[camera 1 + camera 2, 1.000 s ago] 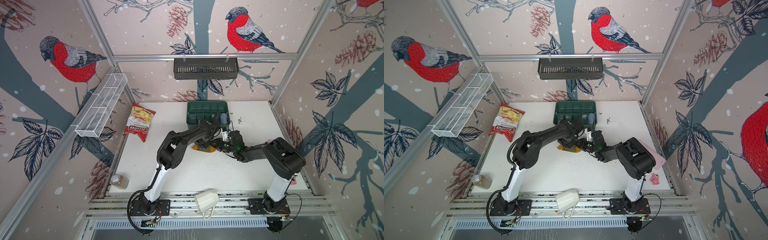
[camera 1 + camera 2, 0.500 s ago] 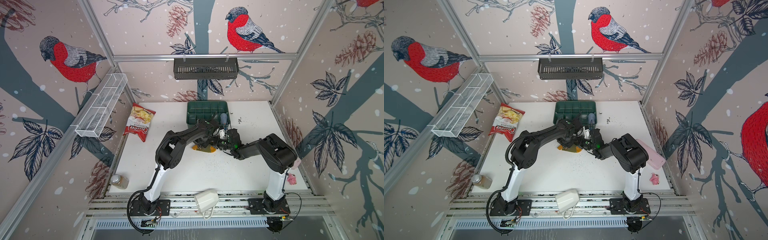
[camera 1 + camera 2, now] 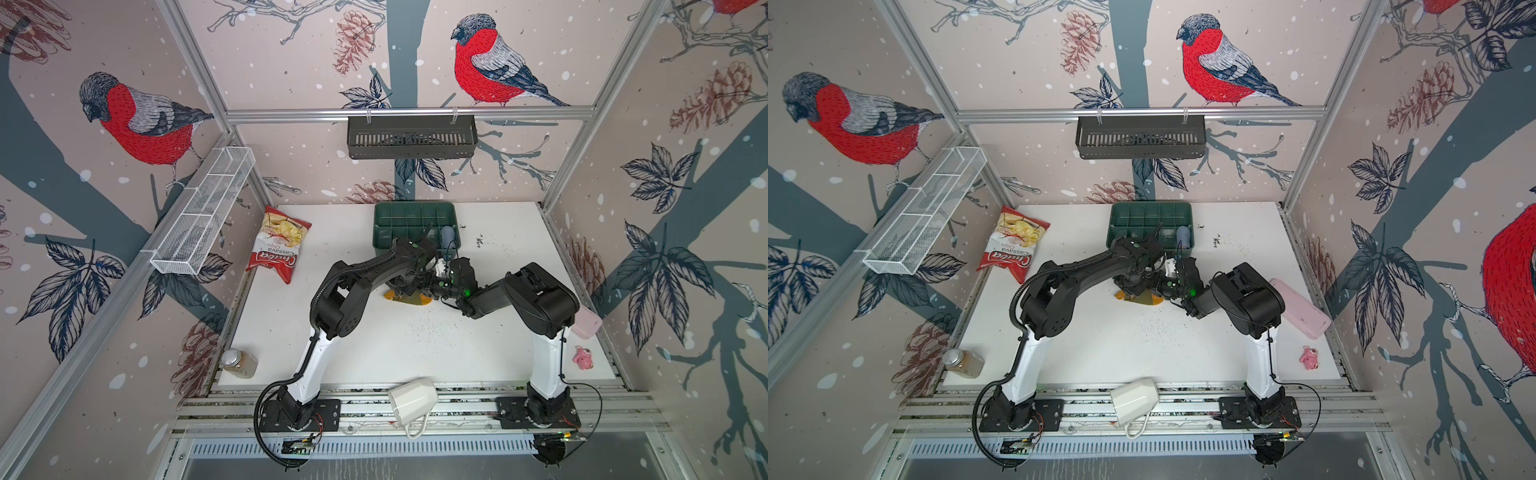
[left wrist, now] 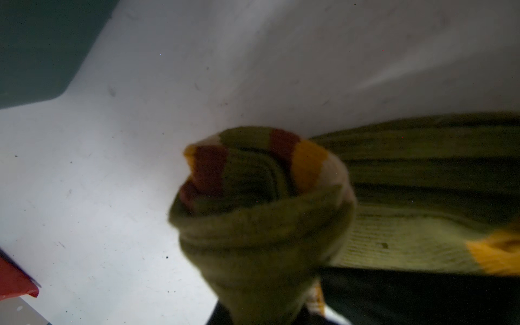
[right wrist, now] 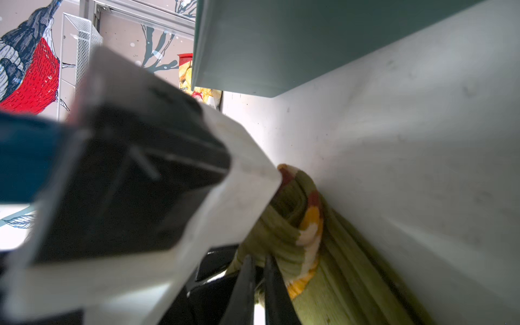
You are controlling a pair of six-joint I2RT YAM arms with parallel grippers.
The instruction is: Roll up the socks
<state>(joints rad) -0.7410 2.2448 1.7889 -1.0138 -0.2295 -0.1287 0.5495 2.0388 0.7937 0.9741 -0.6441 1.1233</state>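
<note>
Socks (image 3: 409,299) lie mid-table (image 3: 415,349) in both top views, just before the green tray (image 3: 415,205), where the right end effector (image 3: 431,286) has swung in beside the left end effector (image 3: 405,286). Left wrist view: striped cuff (image 4: 253,168) rolled, apparently in that grip. Right wrist view: fingers (image 5: 244,281) nearly shut, still moving in on the roll, so both can turn it further; speckled table, bird-papered walls (image 3: 124,124).

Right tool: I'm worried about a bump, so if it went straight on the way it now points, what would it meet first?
The socks. Their rolled striped end sits right at the tips of the right tool, which has not yet closed on the fabric; depth is unclear.
</note>
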